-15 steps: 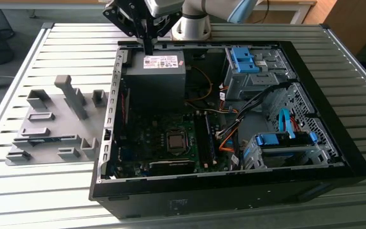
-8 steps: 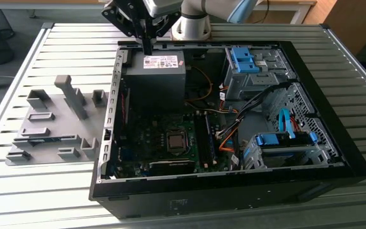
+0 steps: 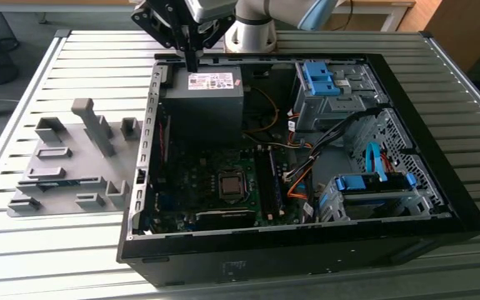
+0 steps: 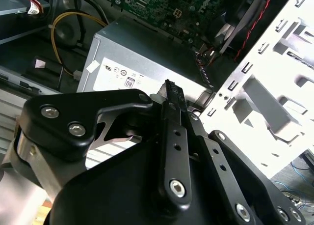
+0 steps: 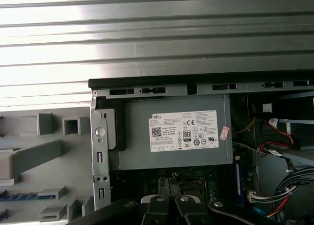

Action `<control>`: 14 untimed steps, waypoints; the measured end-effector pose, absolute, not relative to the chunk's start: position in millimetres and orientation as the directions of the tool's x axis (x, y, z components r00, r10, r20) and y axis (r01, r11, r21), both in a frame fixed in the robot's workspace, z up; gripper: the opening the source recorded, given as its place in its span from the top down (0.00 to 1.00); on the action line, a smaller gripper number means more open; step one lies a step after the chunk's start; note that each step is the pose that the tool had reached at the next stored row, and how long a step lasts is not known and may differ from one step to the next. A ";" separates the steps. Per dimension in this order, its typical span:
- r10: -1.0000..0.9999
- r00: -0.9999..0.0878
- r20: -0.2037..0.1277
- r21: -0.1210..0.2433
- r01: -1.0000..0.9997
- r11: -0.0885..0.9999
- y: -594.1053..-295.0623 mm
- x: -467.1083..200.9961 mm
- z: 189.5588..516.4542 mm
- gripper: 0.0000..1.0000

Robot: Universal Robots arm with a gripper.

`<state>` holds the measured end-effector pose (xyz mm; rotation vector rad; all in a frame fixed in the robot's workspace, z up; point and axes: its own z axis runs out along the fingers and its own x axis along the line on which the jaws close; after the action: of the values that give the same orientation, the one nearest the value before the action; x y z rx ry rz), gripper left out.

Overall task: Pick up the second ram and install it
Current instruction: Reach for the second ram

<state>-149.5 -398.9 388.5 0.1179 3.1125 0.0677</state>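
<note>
The second ram is a thin blue-green stick lying in a slot of the grey holder plate, on the exterior view's left of the open computer case. In the first wrist view the ram shows as a blue strip among the holder blocks. My gripper hangs over the case's back edge, above the grey power supply, well away from the ram. Its black fingers meet at the tips, shut with nothing between them. In the first wrist view the gripper points down at the power supply.
Long black memory slots run beside the processor socket on the motherboard. Drive cages with blue latches and loose cables fill the case's right side in the exterior view. The case stands on a slatted metal table.
</note>
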 end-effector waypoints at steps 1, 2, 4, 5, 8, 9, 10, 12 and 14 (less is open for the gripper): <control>0.076 -0.997 -0.024 0.044 0.075 0.996 -398.9 -149.7 388.5 0.89; 0.076 -0.997 -0.024 0.044 0.075 0.996 -398.9 -149.9 388.5 0.89; 0.076 -0.997 -0.024 0.044 0.075 0.996 -398.9 -153.4 388.4 0.89; 0.076 -0.997 -0.024 0.044 0.075 0.996 -398.9 -153.5 388.4 0.89; 0.076 -0.997 -0.024 0.044 0.075 0.996 -398.9 -154.0 388.3 0.89; 0.076 -0.997 -0.024 0.044 0.075 0.996 -398.9 -154.2 388.3 0.89; 0.076 -0.997 -0.024 0.044 0.075 0.996 -398.9 -154.5 388.3 0.89; 0.076 -0.997 -0.024 0.044 0.075 0.996 -398.9 -155.0 388.2 0.89; 0.076 -0.997 -0.024 0.044 0.075 0.996 -398.9 -155.6 388.2 0.89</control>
<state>-155.6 -398.9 388.2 0.1181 3.1125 0.0677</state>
